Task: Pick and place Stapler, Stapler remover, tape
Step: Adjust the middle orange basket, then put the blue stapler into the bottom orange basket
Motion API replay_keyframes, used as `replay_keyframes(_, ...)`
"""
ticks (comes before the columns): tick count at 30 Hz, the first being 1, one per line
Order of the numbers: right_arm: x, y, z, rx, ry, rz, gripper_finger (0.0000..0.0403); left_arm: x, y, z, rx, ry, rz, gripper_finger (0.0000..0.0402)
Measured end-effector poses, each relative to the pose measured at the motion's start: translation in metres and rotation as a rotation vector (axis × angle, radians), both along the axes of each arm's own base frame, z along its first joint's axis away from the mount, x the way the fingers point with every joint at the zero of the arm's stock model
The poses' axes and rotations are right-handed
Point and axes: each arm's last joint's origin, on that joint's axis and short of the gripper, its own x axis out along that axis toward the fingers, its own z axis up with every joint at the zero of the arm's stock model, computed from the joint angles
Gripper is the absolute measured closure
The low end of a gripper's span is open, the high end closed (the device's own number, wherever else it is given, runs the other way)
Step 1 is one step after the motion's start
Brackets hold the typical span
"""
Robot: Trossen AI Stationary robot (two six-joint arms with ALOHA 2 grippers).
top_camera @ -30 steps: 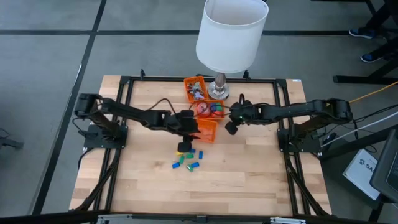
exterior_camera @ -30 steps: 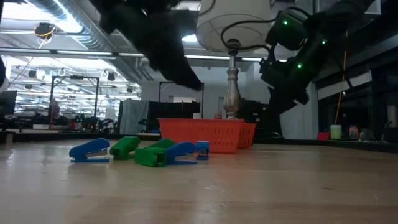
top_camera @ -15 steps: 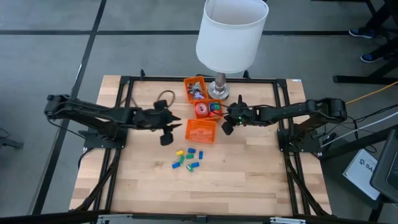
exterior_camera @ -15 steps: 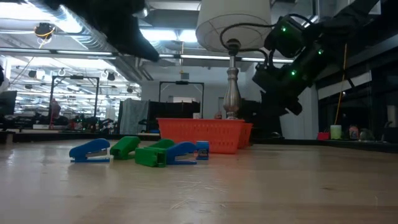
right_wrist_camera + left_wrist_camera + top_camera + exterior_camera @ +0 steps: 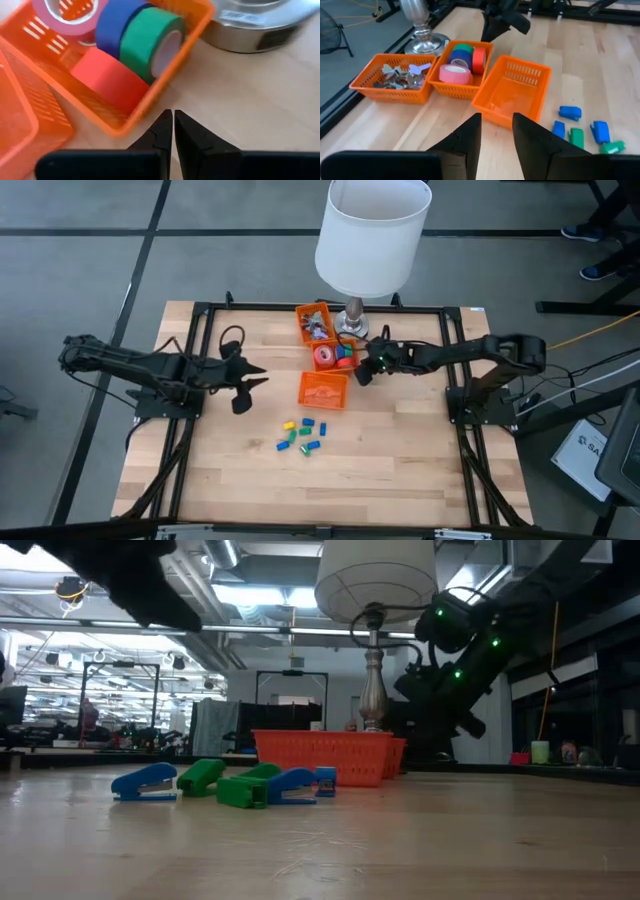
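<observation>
Tape rolls (image 5: pixel 150 42) in pink, blue, green and red stand in the middle orange basket (image 5: pixel 335 355). Stapler removers (image 5: pixel 402 75) fill the far basket (image 5: pixel 313 323). The near basket (image 5: pixel 512 97) holds nothing. Small blue, green and yellow staplers (image 5: pixel 300 435) lie on the wood near it. My right gripper (image 5: pixel 173 132) is shut and empty, just right of the tape basket's rim. My left gripper (image 5: pixel 496 137) is open and empty, raised well left of the baskets (image 5: pixel 240 380).
A lamp with a white shade (image 5: pixel 372 235) stands on a metal base (image 5: pixel 260 25) at the far edge, right behind the tape basket. A black frame (image 5: pixel 200 315) borders the table. Bare wood (image 5: pixel 330 490) lies toward the near edge.
My left gripper has drawn back from over the near basket and the staplers toward the table's left edge, rising as it went. My right gripper has shifted a little left and farther, closer to the tape basket. The tape basket has shifted slightly left; the other baskets have stayed where they were.
</observation>
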Motion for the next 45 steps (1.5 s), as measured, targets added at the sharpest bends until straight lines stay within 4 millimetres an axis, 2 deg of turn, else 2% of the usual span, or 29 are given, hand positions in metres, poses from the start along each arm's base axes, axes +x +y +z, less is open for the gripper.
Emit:
replay_keyframes(5,0.009,-0.003,-0.011,0.053,-0.049,0.026,0.0381,-0.011,-0.002,-0.007,-0.011,-0.017,-0.021,0.0291)
replay_keyframes(11,0.015,-0.004,-0.012,0.064,-0.108,0.051,0.0381,-0.011,-0.002,-0.008,-0.085,-0.038,0.013,0.0294)
replay_keyframes(21,0.039,-0.01,0.017,-0.007,-0.18,0.124,0.0381,-0.013,-0.002,-0.012,-0.079,0.009,0.014,0.029)
replay_keyframes(24,0.041,-0.011,0.021,-0.007,-0.129,0.14,0.0381,-0.014,-0.002,-0.012,-0.076,0.017,0.003,0.0291)
replay_keyframes(28,0.043,-0.011,0.027,0.012,-0.07,0.142,0.0381,-0.016,-0.004,-0.012,-0.068,-0.027,-0.096,0.0294)
replay_keyframes(32,0.047,-0.008,0.032,0.015,-0.062,0.156,0.0381,-0.021,-0.004,-0.028,-0.034,-0.141,-0.175,0.0293)
replay_keyframes(38,0.052,0.002,0.035,0.029,-0.082,0.205,0.0381,-0.032,-0.002,-0.064,-0.023,-0.288,-0.169,0.0292)
replay_keyframes(45,0.062,0.022,0.041,0.035,-0.171,0.292,0.0381,-0.043,0.0,-0.081,0.026,-0.427,-0.184,0.0293)
